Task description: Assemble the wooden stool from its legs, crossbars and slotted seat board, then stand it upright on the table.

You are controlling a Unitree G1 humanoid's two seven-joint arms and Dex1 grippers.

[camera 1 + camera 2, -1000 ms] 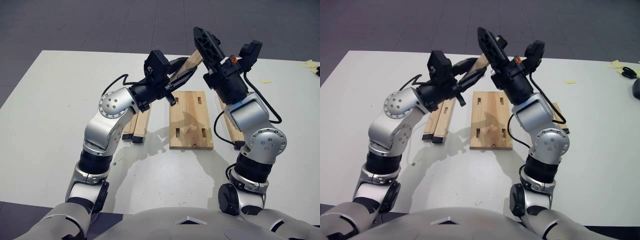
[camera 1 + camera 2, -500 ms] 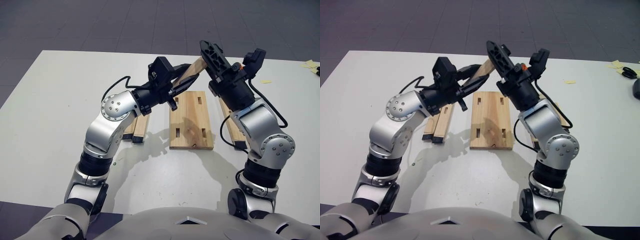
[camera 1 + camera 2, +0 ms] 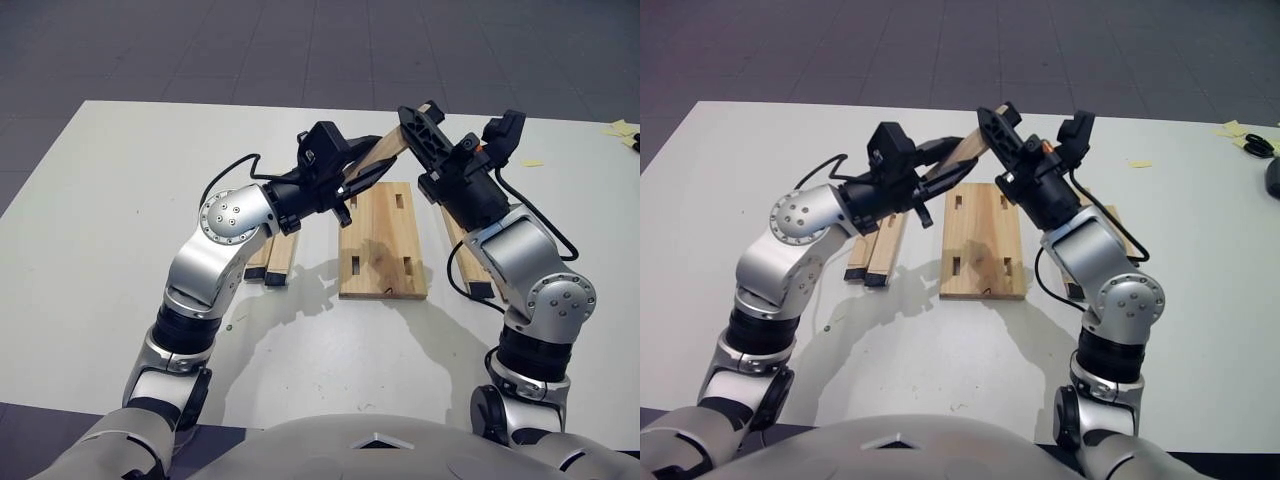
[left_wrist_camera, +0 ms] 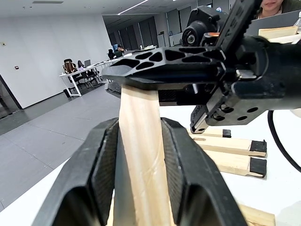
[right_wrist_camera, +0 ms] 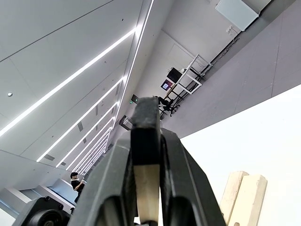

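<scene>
A wooden leg (image 3: pixel 385 152) hangs tilted in the air over the far end of the slotted seat board (image 3: pixel 382 240), which lies flat on the white table. My left gripper (image 3: pixel 352 165) is shut on the leg's lower half; in the left wrist view the leg (image 4: pixel 138 141) runs between its black fingers (image 4: pixel 99 165). My right gripper (image 3: pixel 418 118) closes on the leg's upper end, and the right wrist view shows a strip of wood (image 5: pixel 146 188) pinched between its fingers (image 5: pixel 117 188).
Two more legs (image 3: pixel 283 255) lie side by side on the table left of the board. Further wooden pieces (image 3: pixel 462 250) lie right of it, partly behind my right arm. Yellow paper scraps (image 3: pixel 532 162) and a dark object (image 3: pixel 1272 178) sit at the far right.
My right gripper has come down and slightly rightward from above onto the leg's upper end. The left gripper with the leg has shifted slightly to the right.
</scene>
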